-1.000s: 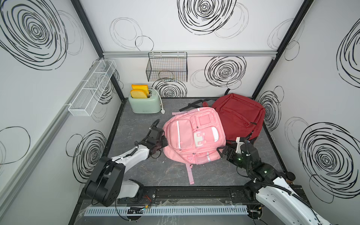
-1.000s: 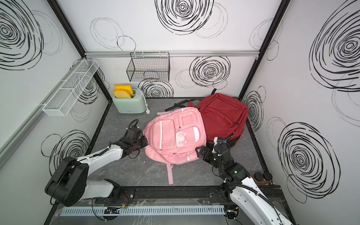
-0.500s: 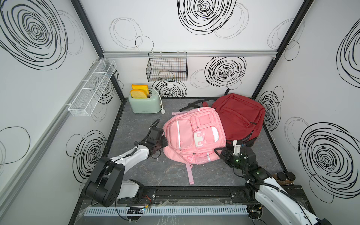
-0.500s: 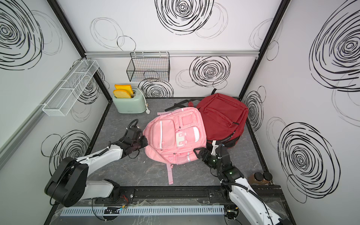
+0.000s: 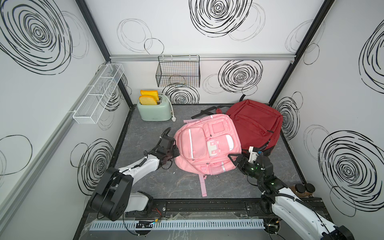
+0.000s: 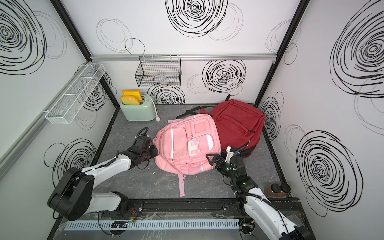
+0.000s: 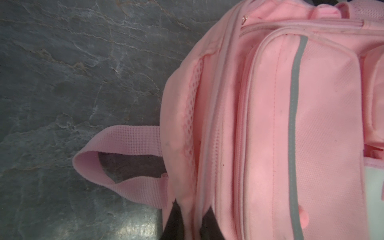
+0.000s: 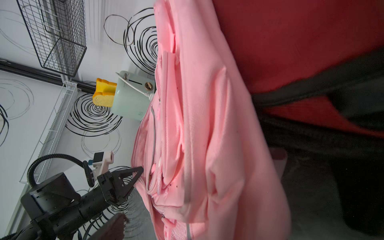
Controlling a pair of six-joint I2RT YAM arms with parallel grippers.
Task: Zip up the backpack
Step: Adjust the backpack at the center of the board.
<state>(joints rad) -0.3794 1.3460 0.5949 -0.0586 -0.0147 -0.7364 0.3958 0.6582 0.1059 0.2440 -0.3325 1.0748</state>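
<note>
Where pink backpack (image 5: 195, 143) overlaps, red backpack (image 5: 255, 122) partly hidden

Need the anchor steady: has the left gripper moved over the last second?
No. In both top views the left gripper stays clamped on the edge of the pink backpack, unchanged relative to the toaster.

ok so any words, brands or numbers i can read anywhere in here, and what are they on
No text can be read in any view.
mint toaster: a small dark mark low on its front, too small to read.
pink backpack: a small badge on its lower pocket, too small to read.
red backpack: no print shows.
</note>
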